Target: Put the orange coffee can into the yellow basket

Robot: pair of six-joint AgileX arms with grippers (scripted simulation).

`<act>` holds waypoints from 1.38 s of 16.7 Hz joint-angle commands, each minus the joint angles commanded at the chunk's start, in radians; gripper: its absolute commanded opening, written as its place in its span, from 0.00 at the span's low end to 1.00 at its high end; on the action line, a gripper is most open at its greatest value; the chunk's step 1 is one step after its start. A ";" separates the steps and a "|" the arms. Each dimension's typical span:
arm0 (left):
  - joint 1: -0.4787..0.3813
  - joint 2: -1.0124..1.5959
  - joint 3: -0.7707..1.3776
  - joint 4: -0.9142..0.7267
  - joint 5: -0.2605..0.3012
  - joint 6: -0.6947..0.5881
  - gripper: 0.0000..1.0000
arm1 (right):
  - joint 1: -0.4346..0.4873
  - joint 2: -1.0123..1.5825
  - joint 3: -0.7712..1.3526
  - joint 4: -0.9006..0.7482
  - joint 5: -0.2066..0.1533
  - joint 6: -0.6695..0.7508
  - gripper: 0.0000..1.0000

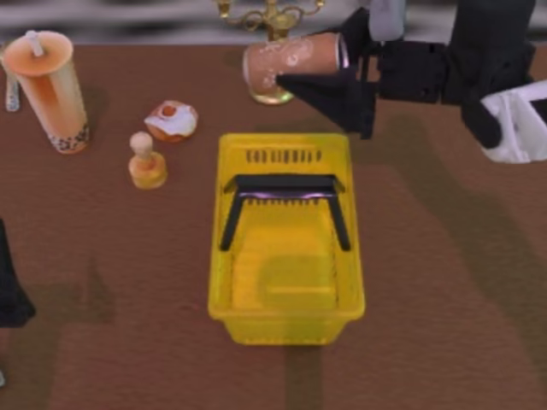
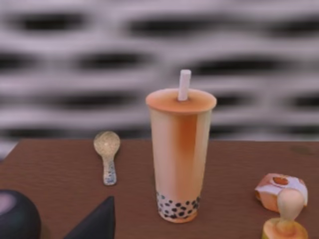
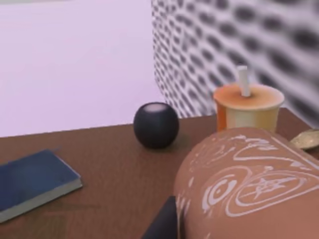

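The orange coffee can hangs on its side above the table's far edge, just beyond the yellow basket. My right gripper is shut on it, one dark finger lying along its near side. The can's swirly side fills the lower right of the right wrist view, with a finger against it. The basket stands mid-table, its black handle folded across the open top. My left gripper stays parked at the table's left edge, open, with one finger showing in its wrist view.
A tall orange-and-cream cup with straw and a spoon stand far left. A small orange bottle and a pastry lie left of the basket. A gold candelabra is behind the can. A black ball and blue book show too.
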 joint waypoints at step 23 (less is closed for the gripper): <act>0.000 0.000 0.000 0.000 0.000 0.000 1.00 | 0.010 0.241 -0.086 0.393 -0.055 0.022 0.08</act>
